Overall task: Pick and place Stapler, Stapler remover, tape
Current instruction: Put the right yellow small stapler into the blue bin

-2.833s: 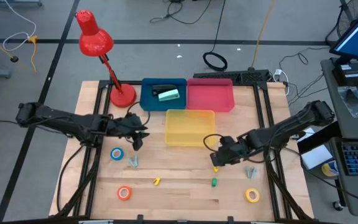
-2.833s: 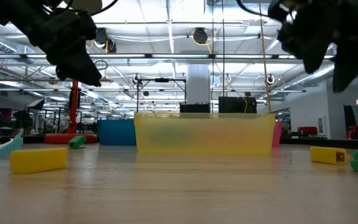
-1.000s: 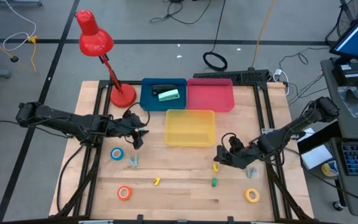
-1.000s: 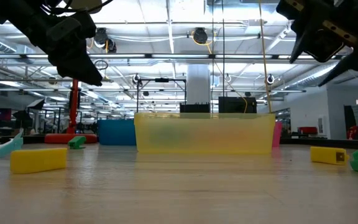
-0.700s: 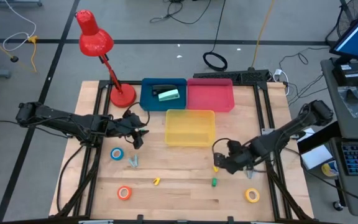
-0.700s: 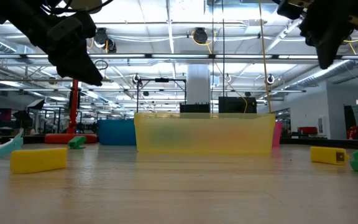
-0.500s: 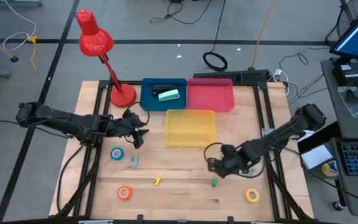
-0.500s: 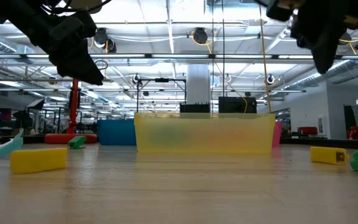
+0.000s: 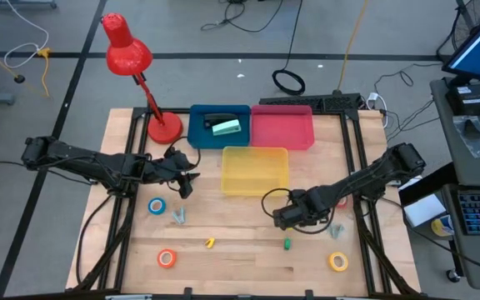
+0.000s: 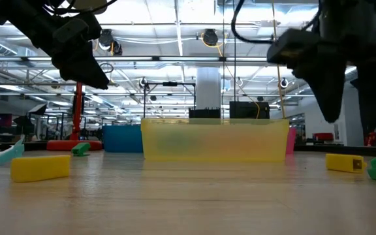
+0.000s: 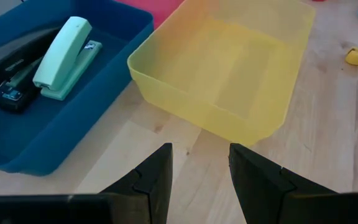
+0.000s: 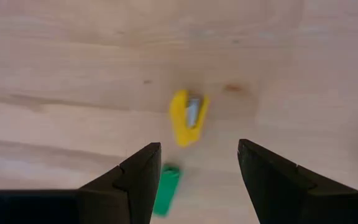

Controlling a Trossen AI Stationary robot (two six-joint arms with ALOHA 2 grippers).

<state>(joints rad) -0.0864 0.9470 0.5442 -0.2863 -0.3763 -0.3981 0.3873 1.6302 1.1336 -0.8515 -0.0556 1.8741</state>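
Start at the front of the desk (image 9: pixel 248 271): the orange tape (image 9: pixel 167 258) and the yellow tape (image 9: pixel 338 262) lie near its front edge, well apart from each other, and neither belongs to this step, so leave them. Just behind them lies the small green stapler (image 9: pixel 287 244), and beside it, right under your right jaws, the small yellow stapler (image 12: pixel 188 117), which looks like the piece you are lining up on. Those jaws stand open and hold nothing, above the wood with the yellow stapler between them, a touch nearer one finger than the other. Centre it before you descend, so that neither finger lands on it. Its long side runs roughly along the fingers, so the jaws close across its narrow width; hold that wrist angle. Go straight down, since any sideways drift could nudge the green stapler close by, and let the fingertips reach almost to the wood, because the piece is low and may squirt out of a high pinch. Farther back on the other side, your left jaws hang open and empty above the desk, just beyond the blue tape (image 9: pixel 156 206) and near the left side of the yellow bin (image 9: pixel 255 151); keep them parked there. Farthest back is the blue bin (image 9: pixel 196 133), which already holds a mint stapler (image 11: pixel 64 56), so that is probably where this one goes; lift well above the yellow bin's rim on the way.
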